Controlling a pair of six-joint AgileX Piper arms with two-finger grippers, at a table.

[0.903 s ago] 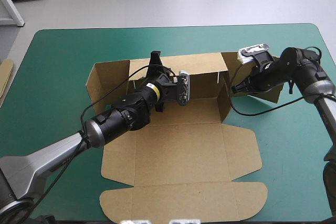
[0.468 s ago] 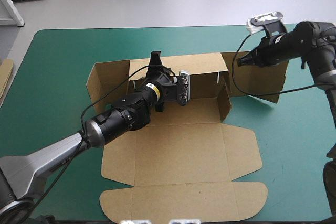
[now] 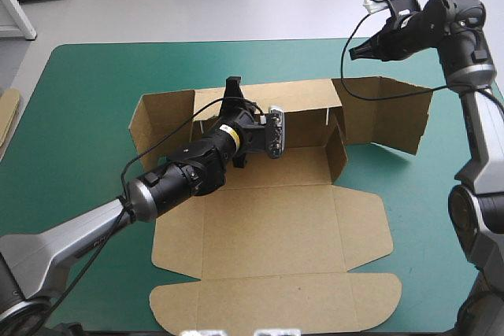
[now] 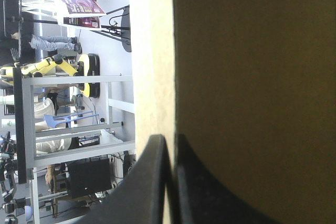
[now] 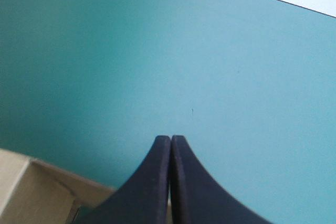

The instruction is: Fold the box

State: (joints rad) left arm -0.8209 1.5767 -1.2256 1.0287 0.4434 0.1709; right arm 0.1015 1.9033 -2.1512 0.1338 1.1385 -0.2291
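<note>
Now: left arm is at the far wall, right arm has to come down to the side flap

The box [image 3: 268, 226] lies in the middle of the table [image 3: 87, 84]. Its lid [image 3: 276, 300] is flat toward the near edge and its far wall [image 3: 295, 98] stands up. Your left gripper [image 3: 231, 84] is shut at the top edge of this wall. In the left wrist view the board sits as a broad surface next to the two shut black fingers [image 4: 147, 182]. Your right gripper [image 3: 354, 54] is closed on nothing and hangs in the air over the far right part of the table, apart from the box. Near it stands the big right flap [image 3: 386, 116], turned outward from the right end of the far wall.

I judge the step in hand is to fold in this right side. To do it well, do not move the left gripper away, because the far wall would probably fall back. Bring the right gripper down on the outer side of the flap and push inward with the closed fingers, slowly, so that the board bends on its crease and not beside it. Watch the short right wall [image 3: 337, 151]: the flap should meet it, not crush it.
</note>
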